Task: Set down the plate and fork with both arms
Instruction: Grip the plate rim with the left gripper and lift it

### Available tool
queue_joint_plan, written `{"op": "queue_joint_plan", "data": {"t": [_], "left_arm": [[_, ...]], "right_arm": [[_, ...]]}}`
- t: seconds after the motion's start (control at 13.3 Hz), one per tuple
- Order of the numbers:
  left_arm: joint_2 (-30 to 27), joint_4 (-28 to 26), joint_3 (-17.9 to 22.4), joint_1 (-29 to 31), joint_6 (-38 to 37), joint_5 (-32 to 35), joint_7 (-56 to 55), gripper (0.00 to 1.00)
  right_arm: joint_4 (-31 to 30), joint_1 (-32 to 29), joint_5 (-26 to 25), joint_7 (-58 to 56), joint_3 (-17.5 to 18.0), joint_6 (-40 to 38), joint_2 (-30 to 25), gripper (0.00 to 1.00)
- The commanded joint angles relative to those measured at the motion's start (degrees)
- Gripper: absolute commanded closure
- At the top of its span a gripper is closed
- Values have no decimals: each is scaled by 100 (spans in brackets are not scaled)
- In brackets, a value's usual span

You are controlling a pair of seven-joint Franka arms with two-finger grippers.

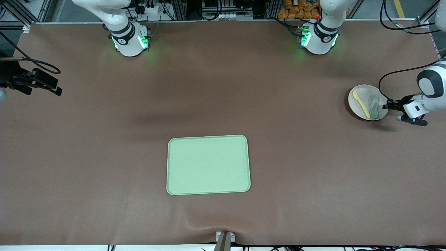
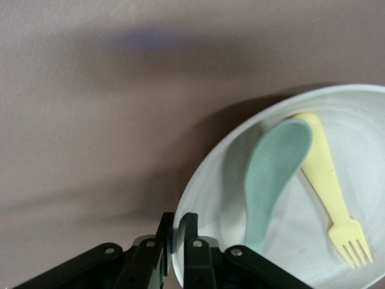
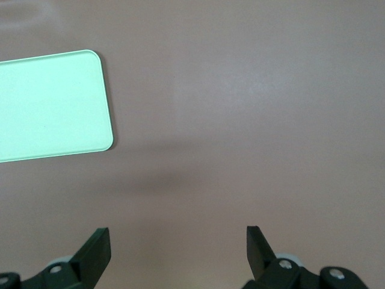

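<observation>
The pale round plate sits at the left arm's end of the table. In it lie the yellow fork and a grey-green spoon, side by side. My left gripper is shut on the plate's rim. The left wrist view shows its fingers pinching the rim of the plate, with the fork and spoon lying inside. My right gripper hangs open and empty above bare table at the right arm's end. It also shows open in the right wrist view.
A rectangular light-green tray lies flat in the middle of the table, nearer the front camera than the plate. It also shows in the right wrist view. Brown cloth covers the table.
</observation>
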Motion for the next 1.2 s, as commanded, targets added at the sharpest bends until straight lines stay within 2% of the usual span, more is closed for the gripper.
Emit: {"op": "queue_joint_plan", "data": {"t": [0.0, 0.15, 0.45, 0.98, 1.13], "left_arm": [[-195, 24, -181, 22, -126, 21, -1, 100], [-441, 199, -366, 22, -486, -74, -45, 100], [-530, 1060, -647, 22, -1646, -382, -142, 100], [-530, 1860, -1289, 5, -2447, -418, -1055, 100], [-513, 2028, -1351, -13, -2535, -418, -1231, 100]], "right_arm": [[14, -93, 83, -91, 47, 10, 7, 0], [23, -92, 83, -82, 47, 19, 7, 0], [14, -92, 83, -91, 47, 10, 7, 0], [14, -92, 83, -91, 47, -7, 7, 0], [14, -92, 83, -91, 47, 1, 7, 0]]}}
